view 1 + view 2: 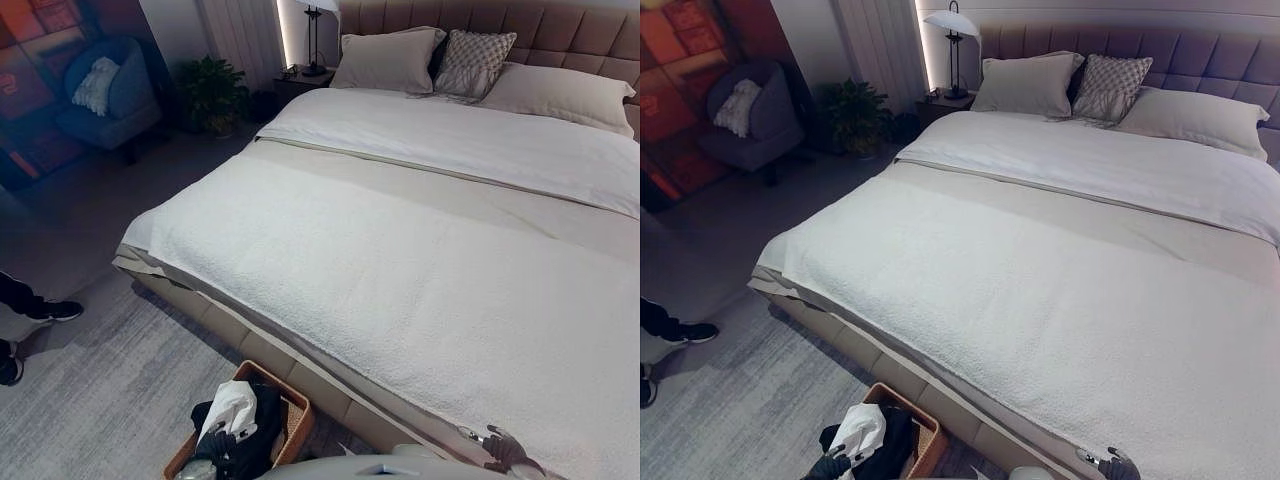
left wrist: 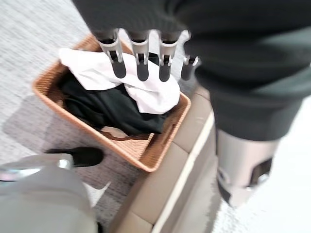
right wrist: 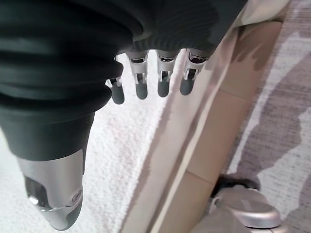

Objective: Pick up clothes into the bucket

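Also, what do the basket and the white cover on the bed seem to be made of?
The basket looks like woven wicker or rattan: brown, matte, with a ribbed weave along its rim. The white cover looks like a soft, fleecy or terry-like fabric, judging by its fine nubby surface; the exact fibre cannot be told.

**Partly hidden or cropped items**

The wicker basket (image 1: 296, 415) is cut off by the near edge; the clothes (image 1: 240, 425) cover part of its floor. The right hand (image 1: 505, 450) is cropped at the near edge. A person's shoe (image 1: 55, 311) shows at far left, leg cut off.
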